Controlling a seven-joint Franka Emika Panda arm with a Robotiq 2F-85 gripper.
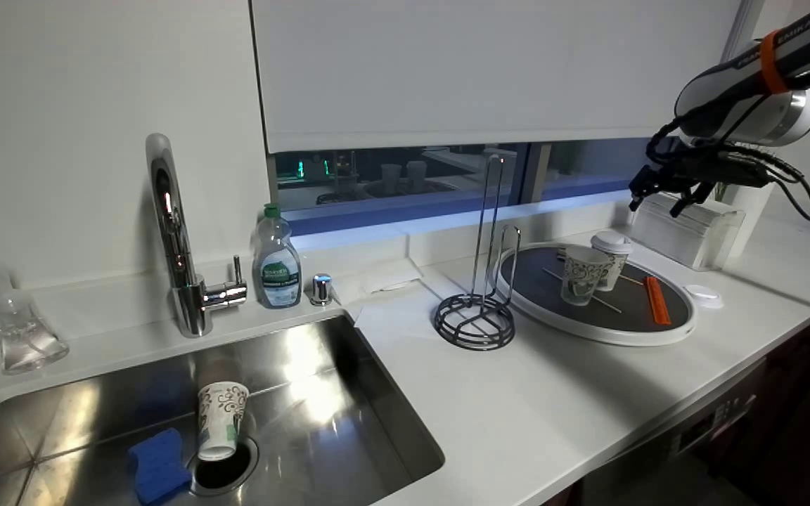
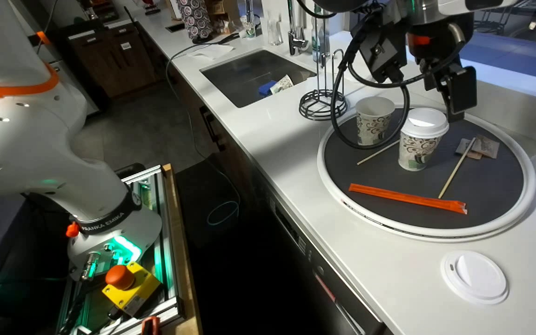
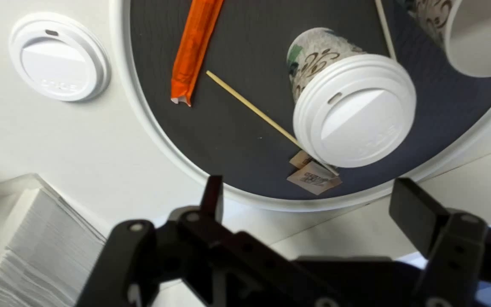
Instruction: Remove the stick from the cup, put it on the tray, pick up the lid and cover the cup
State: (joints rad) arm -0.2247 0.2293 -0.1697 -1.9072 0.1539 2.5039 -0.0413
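On tray (image 2: pixel 379 174), sticks (image 2: pixel 457 168) nr cup (image 2: pixel 416 151) w/ lid (image 2: pixel 425 122).

A pale blind (image 1: pixel 503 70) hangs above a low strip of dark, reflecting window (image 1: pixel 405 179), beside a plain white wall (image 1: pixel 95 77). Light glares off the steel sink (image 1: pixel 335 450) set in the white surface (image 1: pixel 496 407). In an exterior view, brown cabinets (image 2: pixel 114 60) stand beyond a grey floor (image 2: pixel 133 121).

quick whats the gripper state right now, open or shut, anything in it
Gripper: open, jaws wide apart, holding nothing.
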